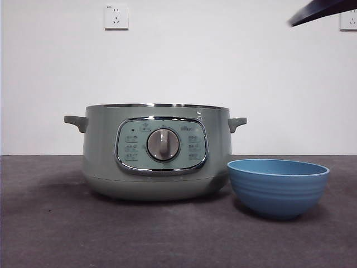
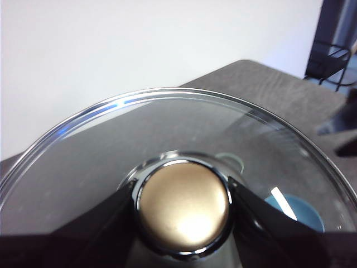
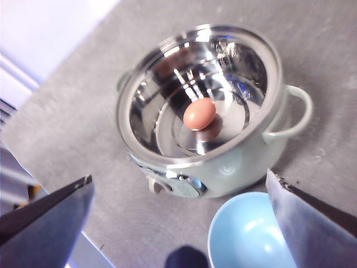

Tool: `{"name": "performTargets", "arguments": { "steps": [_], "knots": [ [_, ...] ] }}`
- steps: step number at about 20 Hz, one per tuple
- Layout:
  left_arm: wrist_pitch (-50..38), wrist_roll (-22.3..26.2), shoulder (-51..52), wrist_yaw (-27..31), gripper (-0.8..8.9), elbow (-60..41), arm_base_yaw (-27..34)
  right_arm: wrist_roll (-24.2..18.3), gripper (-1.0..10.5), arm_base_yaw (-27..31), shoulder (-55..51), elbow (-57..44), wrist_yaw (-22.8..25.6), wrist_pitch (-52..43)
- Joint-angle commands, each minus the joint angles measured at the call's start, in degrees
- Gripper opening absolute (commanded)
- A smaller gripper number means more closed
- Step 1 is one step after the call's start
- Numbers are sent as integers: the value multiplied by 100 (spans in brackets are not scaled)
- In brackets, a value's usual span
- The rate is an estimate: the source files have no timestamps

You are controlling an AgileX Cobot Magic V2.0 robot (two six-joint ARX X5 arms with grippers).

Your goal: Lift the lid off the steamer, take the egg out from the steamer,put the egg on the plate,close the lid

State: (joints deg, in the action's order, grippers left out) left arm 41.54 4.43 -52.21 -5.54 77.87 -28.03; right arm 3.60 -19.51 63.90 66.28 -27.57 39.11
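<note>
The sage-green steamer (image 1: 156, 151) stands open on the dark table, with no lid on it. In the right wrist view a brown egg (image 3: 199, 113) lies on the shiny steel bottom of the steamer (image 3: 223, 167). The blue bowl-like plate (image 1: 278, 187) stands empty just right of the pot and also shows in the right wrist view (image 3: 245, 234). My left gripper (image 2: 184, 195) is shut on the knob (image 2: 184, 215) of the clear-glass lid (image 2: 167, 128) and holds it in the air. My right gripper (image 3: 178, 223) is open wide, high above the pot and plate.
A black arm tip (image 1: 321, 10) shows at the top right corner of the front view. Two wall sockets (image 1: 116, 17) are on the white wall behind. A black wire rack (image 2: 329, 56) stands beyond the table's far edge in the left wrist view.
</note>
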Motion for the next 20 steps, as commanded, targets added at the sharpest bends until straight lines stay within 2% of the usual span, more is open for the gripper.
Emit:
{"name": "performTargets", "arguments": {
  "steps": [1,5,9,12,16,20],
  "knots": [
    [210,-44,472,203,-8,31,0,66,532,-407,629,466,308,-46],
    [820,-293,1154,398,-8,31,0,92,531,-1029,1799,1392,804,35],
    [1390,-295,1624,702,-8,31,0,129,531,-1447,2931,2277,1235,131],
    [1668,-295,1777,702,-8,31,0,153,531,-1659,3685,2765,1628,125],
    [1725,-293,1823,688,-8,31,0,225,531,-1777,4522,3136,1759,68],
    [1729,-286,1823,688,-8,31,0,308,531,-1808,4887,3139,1908,-138]
  ]
}}
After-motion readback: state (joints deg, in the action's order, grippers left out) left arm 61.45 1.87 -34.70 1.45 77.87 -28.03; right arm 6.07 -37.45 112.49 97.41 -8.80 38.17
